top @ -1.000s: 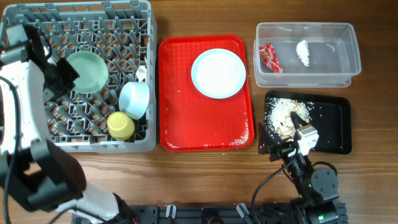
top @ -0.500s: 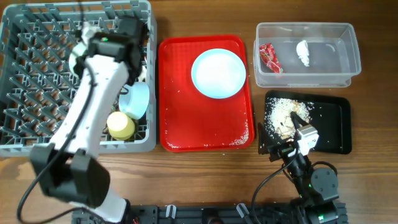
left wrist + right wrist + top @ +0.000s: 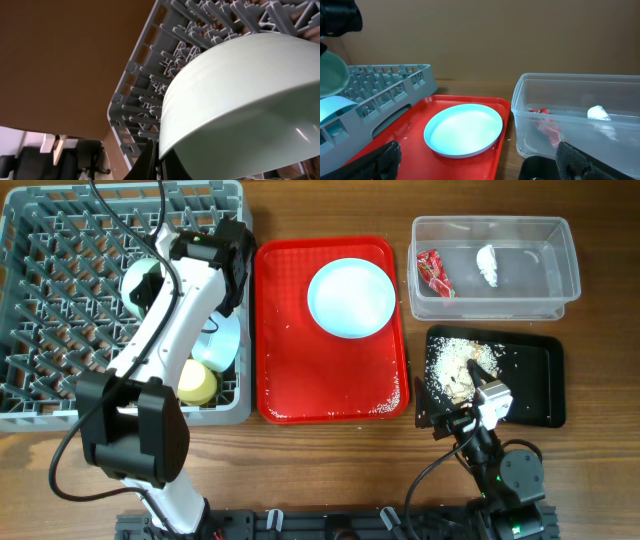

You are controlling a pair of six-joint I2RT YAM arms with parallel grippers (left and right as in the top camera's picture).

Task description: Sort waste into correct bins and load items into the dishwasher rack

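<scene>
The grey dishwasher rack [image 3: 60, 330] stands at the left and also shows in the left wrist view [image 3: 150, 85]. My left gripper [image 3: 170, 275] reaches over its right part and is shut on the rim of a pale green bowl [image 3: 138, 280]. The bowl is tilted and fills the right half of the left wrist view [image 3: 240, 105]. A pale-blue bowl [image 3: 222, 345] and a yellow cup [image 3: 197, 383] sit in the rack. The pale-blue plate [image 3: 351, 297] [image 3: 463, 130] lies on the red serving tray [image 3: 330, 390]. My right gripper [image 3: 470, 405] [image 3: 485, 170] is open and empty at the black tray's front left.
The clear tub [image 3: 495, 225] [image 3: 570, 80] at the back right holds the red wrapper [image 3: 434, 272] [image 3: 547, 125] and the white tissue wad [image 3: 488, 265] [image 3: 598, 113]. The black tray [image 3: 535, 380] holds rice-like scraps [image 3: 455, 365]. Crumbs dot the red tray.
My left arm has swung from the rack's left side over to its right part. The green bowl has shifted slightly back and is now tilted in the gripper. The right arm has not moved.
</scene>
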